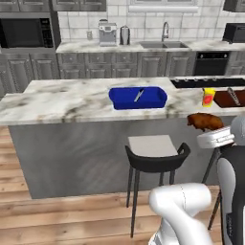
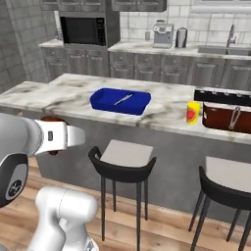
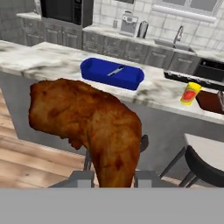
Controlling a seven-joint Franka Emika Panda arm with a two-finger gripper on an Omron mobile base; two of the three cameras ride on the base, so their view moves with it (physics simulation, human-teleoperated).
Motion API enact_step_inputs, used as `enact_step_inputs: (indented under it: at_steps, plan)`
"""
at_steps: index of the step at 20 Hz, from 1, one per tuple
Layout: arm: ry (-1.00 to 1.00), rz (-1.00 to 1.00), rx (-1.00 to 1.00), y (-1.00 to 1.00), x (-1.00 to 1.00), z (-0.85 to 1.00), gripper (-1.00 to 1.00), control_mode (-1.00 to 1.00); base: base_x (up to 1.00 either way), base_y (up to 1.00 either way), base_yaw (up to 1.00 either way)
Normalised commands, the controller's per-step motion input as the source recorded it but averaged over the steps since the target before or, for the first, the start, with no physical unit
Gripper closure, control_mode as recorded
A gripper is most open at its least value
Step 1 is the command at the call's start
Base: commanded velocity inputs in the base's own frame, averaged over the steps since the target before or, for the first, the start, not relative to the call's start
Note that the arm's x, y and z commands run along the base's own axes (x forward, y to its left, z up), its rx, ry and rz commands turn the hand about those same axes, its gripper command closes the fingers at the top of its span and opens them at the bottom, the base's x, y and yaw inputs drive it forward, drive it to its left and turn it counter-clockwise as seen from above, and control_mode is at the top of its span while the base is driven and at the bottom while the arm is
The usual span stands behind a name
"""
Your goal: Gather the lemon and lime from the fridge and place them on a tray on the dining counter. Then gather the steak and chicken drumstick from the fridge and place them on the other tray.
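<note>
My gripper (image 3: 114, 180) is shut on the chicken drumstick (image 3: 92, 127), a brown roasted piece that hangs in front of the dining counter (image 1: 62, 103). From the left base view the drumstick (image 1: 205, 121) sits just below the counter's front edge, right of the blue tray (image 1: 138, 98). That blue tray (image 3: 111, 73) lies mid-counter with a metal utensil in it. The red-brown tray (image 1: 229, 98) sits further right, also with a utensil inside. The fridge, lemon, lime and steak are out of view.
A yellow cup (image 1: 208, 97) with a red mark stands between the two trays. Black-backed stools (image 1: 155, 153) (image 2: 225, 181) stand along the counter's front. Behind are the back counter, sink, microwave and a cooktop (image 1: 206, 82).
</note>
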Motion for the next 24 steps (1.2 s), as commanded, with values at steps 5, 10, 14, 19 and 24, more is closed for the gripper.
enact_step_inputs:
  at_steps: [5, 10, 14, 19, 24]
  plan:
    - [0.00, 0.00, 0.00, 0.00, 0.00, 0.00, 1.00, 1.00, 0.35, 0.38, -0.06]
    - [0.00, 0.00, 0.00, 0.00, 0.00, 0.00, 1.00, 1.00, 0.52, 0.20, -0.09]
    - [0.00, 0.00, 0.00, 0.00, 0.00, 0.00, 1.00, 1.00, 0.69, 0.01, -0.02]
    - [0.00, 0.00, 0.00, 0.00, 0.00, 0.00, 1.00, 1.00, 0.75, 0.00, 0.00]
    - [0.00, 0.00, 0.00, 0.00, 0.00, 0.00, 1.00, 1.00, 0.72, 0.02, 0.00]
